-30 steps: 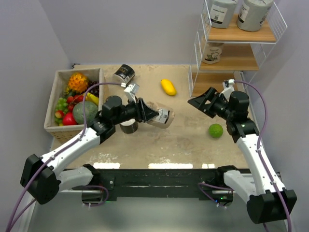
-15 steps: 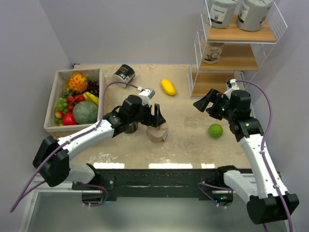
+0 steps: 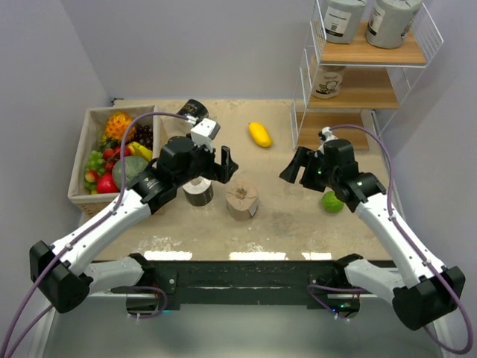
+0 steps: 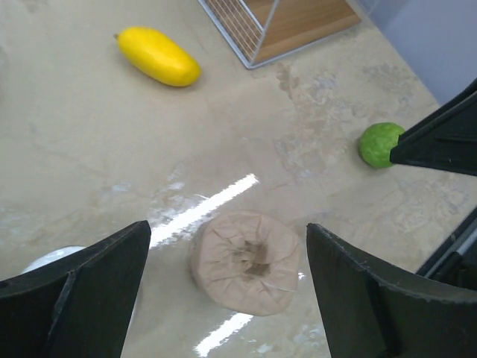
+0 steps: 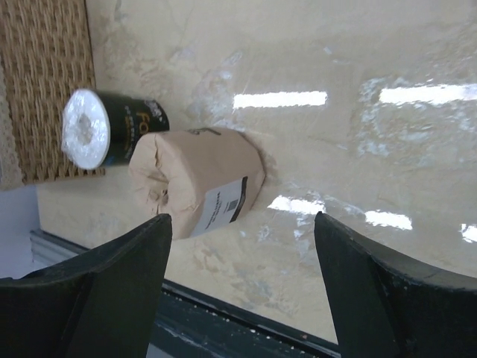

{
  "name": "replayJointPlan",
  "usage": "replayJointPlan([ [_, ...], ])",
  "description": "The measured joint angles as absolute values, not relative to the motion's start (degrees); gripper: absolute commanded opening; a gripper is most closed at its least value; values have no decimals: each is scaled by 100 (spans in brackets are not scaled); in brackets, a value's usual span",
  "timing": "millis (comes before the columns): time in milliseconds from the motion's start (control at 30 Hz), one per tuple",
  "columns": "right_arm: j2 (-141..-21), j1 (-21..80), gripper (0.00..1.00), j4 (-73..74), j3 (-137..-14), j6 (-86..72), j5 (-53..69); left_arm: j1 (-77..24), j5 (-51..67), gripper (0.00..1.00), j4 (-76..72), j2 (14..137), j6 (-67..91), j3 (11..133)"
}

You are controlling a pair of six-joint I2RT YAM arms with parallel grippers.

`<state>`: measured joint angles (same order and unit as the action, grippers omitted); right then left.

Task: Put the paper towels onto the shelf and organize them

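Tall white-wire, wooden-board shelf (image 3: 369,74) stands far right, its top-tier grey paper-wrapped rolls (image 3: 345,19) cut off. Left gripper (image 3: 221,165) and right gripper (image 3: 296,168), jaws apart, flank the upright tan paper-wrapped roll (image 3: 242,200) mid-table; a black roll (image 3: 198,195) sits half-hidden just left.

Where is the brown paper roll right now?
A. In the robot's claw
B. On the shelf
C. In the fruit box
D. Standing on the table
D: the tan roll stands on end on the table, and the left gripper is open and not touching it.
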<state>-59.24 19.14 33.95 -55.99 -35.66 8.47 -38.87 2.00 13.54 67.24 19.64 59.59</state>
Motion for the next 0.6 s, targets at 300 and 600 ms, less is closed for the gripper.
replayJointPlan([
  [300, -6989, 3658, 80, 3177, -6010, -4169, 191, -3887, -814, 100, 1643, 5089, 1107, 5120],
  [600, -7911, 4552, 79, 3430, -6733, -4539, -840, -3887, -1076, 100, 1546, 4276, 985, 4521],
])
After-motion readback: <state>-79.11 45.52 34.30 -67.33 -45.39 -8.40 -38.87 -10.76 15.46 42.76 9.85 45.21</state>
